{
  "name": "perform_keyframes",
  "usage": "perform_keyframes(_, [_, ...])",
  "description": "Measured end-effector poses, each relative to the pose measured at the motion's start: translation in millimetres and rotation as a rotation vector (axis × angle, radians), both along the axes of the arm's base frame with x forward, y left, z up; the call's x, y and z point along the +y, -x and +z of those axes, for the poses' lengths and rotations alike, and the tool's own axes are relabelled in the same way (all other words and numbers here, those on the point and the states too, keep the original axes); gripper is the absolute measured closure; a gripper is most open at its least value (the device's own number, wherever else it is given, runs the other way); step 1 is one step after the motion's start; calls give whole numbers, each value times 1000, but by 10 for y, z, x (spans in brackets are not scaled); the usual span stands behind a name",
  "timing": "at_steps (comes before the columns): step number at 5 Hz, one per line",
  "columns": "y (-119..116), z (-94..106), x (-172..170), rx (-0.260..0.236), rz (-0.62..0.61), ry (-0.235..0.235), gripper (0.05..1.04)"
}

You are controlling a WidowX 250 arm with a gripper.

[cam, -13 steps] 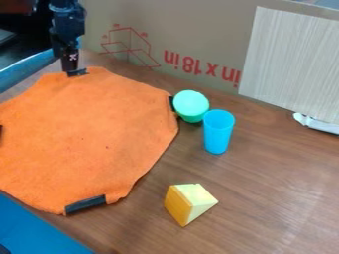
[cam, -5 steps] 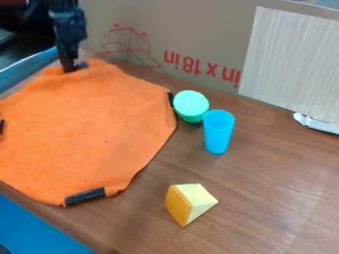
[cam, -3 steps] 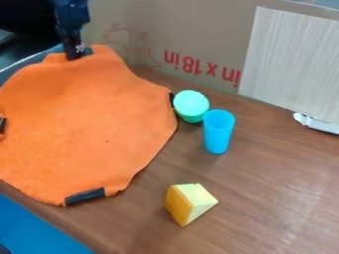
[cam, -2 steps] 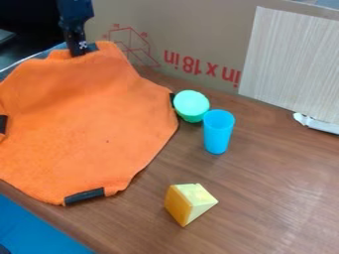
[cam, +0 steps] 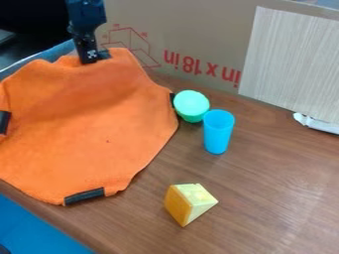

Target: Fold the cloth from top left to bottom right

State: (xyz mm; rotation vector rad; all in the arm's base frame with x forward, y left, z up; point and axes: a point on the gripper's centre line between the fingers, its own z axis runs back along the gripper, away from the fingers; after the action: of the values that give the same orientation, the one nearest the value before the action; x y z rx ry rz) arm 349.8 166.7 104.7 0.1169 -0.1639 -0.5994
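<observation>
At the upper left my gripper (cam: 94,58) is shut on the top edge of the orange cloth (cam: 92,129). That edge is held up off the table, with the cloth sloping down from it in soft folds. The lower part lies flat across the left half of the table. Black strips sit on the cloth's left, right and bottom edges. Cloth covers the ends of the gripper's fingers in part.
Touching or close to the cloth's right corner is a green round object (cam: 191,105), with a blue cup (cam: 218,131) beside it. A yellow wedge (cam: 189,203) stands on the wooden table (cam: 278,198). Behind runs a cardboard wall (cam: 192,30), with a pale striped panel (cam: 291,59) at right.
The gripper rose with the cloth's top edge, then shifted right and slightly down. The cloth's upper part lifted and its left edge drew inward. The cup, green object and wedge stayed put.
</observation>
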Motion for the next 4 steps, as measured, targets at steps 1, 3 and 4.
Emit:
perform_keyframes(1, [175, 26, -230, -9, -45, -13, 1028])
perform_keyframes(3, [550, 21, -508, -3, -97, -4, 1028])
perform_keyframes(4, [704, -38, -669, 17, -129, 7, 1028])
